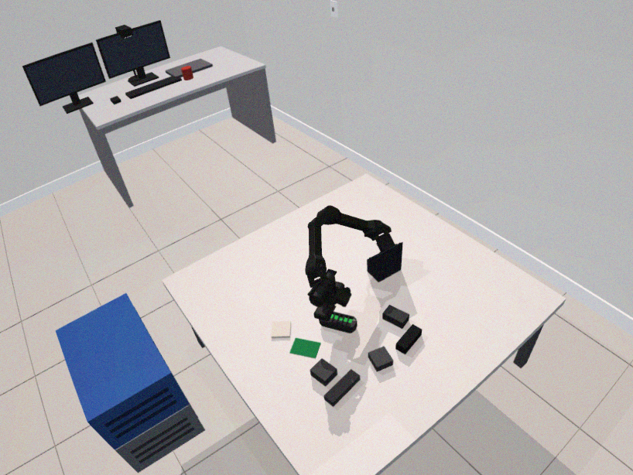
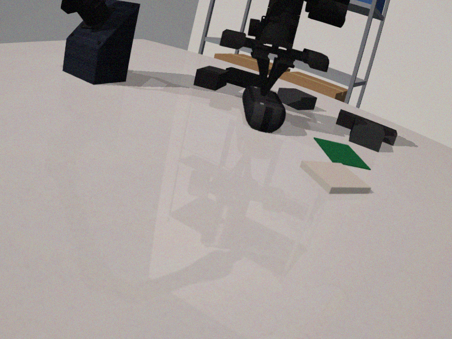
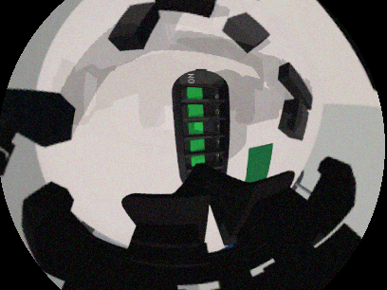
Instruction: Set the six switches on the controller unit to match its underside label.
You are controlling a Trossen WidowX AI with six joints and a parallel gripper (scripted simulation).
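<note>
The dark grey controller unit (image 1: 338, 326) (image 2: 264, 114) (image 3: 209, 111) sits flat on its base on the bench (image 1: 230, 286). In the wrist view its switches run in a column, with an ON mark at the far end. Several green ends show along the left side; which ends are pressed down I cannot tell for sure. The label underneath is hidden. My gripper (image 1: 323, 315) (image 2: 265, 91) (image 3: 199, 167) is shut and empty, fingertips at or just above the unit's top near its near end in the wrist view. The fingers hide the nearest switch there; contact is unclear.
A green board (image 1: 305, 347) (image 2: 342, 153) (image 3: 259, 162) and beige tile (image 1: 281, 329) (image 2: 335, 175) lie beside the unit. Several dark modules, including a square block (image 1: 380, 358) and long bar (image 1: 342, 387), stand across the bench. The arm's base (image 1: 384, 263) (image 2: 98, 47) stands behind.
</note>
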